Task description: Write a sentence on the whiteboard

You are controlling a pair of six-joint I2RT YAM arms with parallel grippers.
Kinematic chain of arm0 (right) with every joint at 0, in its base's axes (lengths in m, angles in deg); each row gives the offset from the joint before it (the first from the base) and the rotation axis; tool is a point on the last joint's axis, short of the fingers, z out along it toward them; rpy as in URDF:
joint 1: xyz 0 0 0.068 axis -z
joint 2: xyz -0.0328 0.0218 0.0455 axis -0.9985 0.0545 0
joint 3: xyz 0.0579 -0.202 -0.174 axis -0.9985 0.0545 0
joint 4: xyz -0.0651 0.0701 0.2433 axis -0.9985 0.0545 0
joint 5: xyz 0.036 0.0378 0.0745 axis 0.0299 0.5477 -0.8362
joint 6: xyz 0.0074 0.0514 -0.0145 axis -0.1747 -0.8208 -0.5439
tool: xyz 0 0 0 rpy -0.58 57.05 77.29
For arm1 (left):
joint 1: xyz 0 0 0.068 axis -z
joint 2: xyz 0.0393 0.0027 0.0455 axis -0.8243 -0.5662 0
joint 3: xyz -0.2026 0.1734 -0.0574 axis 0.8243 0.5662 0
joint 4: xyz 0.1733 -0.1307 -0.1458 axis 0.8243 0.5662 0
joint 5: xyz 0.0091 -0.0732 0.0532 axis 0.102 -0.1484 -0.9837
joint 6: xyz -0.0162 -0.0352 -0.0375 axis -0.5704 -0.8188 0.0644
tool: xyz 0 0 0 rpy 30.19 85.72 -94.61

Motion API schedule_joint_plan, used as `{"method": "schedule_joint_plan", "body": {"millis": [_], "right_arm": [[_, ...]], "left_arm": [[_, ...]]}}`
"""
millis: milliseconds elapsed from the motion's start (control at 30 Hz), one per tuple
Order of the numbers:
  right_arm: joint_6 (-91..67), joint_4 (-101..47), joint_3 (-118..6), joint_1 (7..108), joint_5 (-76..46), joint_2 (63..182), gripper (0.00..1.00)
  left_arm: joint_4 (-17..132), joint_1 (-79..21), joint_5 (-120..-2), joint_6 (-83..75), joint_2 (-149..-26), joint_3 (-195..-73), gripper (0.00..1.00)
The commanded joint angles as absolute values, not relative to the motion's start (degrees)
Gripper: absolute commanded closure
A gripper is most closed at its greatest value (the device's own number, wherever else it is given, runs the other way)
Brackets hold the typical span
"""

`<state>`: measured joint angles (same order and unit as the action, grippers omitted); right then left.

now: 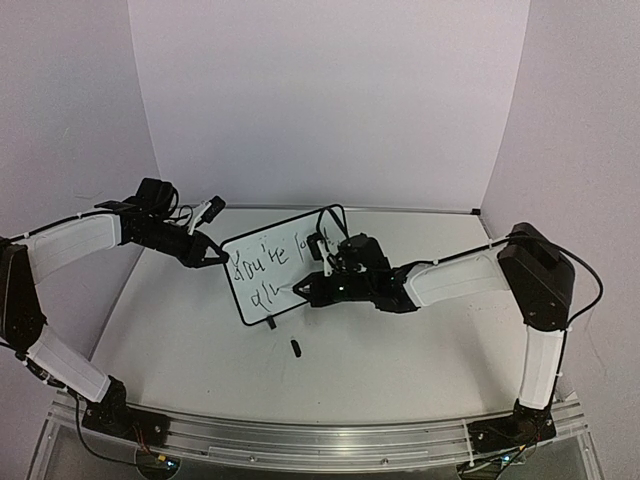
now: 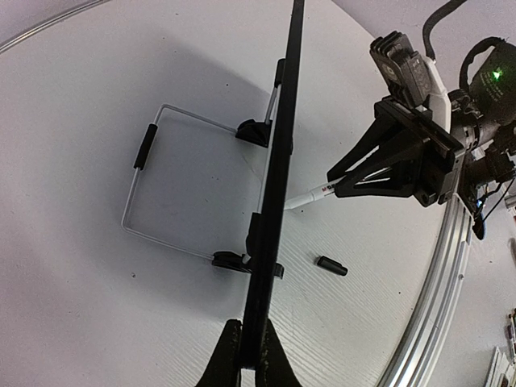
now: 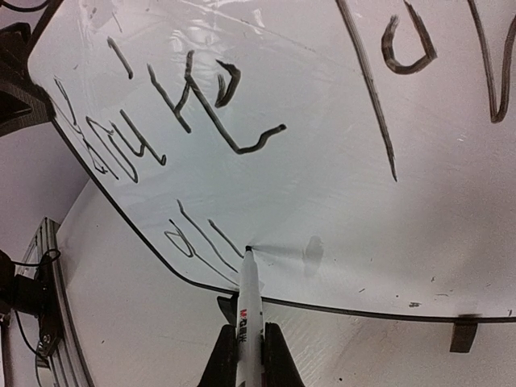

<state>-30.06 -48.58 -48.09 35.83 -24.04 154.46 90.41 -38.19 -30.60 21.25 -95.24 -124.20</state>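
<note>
The whiteboard [image 1: 282,262] stands tilted at the table's middle on its wire stand [image 2: 153,189]. My left gripper [image 1: 213,256] is shut on the board's left edge [image 2: 270,242], seen edge-on in the left wrist view. My right gripper [image 1: 303,290] is shut on a white marker [image 3: 249,310], whose tip touches the board's lower line. The sentence [image 3: 161,105] shows a top line of dark script and the first strokes "al" [image 3: 197,242] of a second line. In the left wrist view the marker [image 2: 310,195] meets the board's face.
The marker's black cap [image 1: 296,347] lies on the table in front of the board; it also shows in the left wrist view [image 2: 331,265]. The aluminium rail [image 1: 320,440] runs along the near edge. White walls enclose the back and sides.
</note>
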Motion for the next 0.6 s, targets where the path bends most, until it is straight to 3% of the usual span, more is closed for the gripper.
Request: {"method": "schedule_joint_plan", "body": {"millis": [0,567], "right_arm": [[-29.31,-49.65,-50.05,36.46,-21.63,151.69,1.00],[-30.08,-49.93,-47.21,36.52,-21.33,153.09,1.00]], "left_arm": [[91.69,-37.93,-34.84,22.72,-96.32,-125.31,1.00],[91.71,-37.90,-34.83,22.73,-96.47,-125.34,1.00]]}}
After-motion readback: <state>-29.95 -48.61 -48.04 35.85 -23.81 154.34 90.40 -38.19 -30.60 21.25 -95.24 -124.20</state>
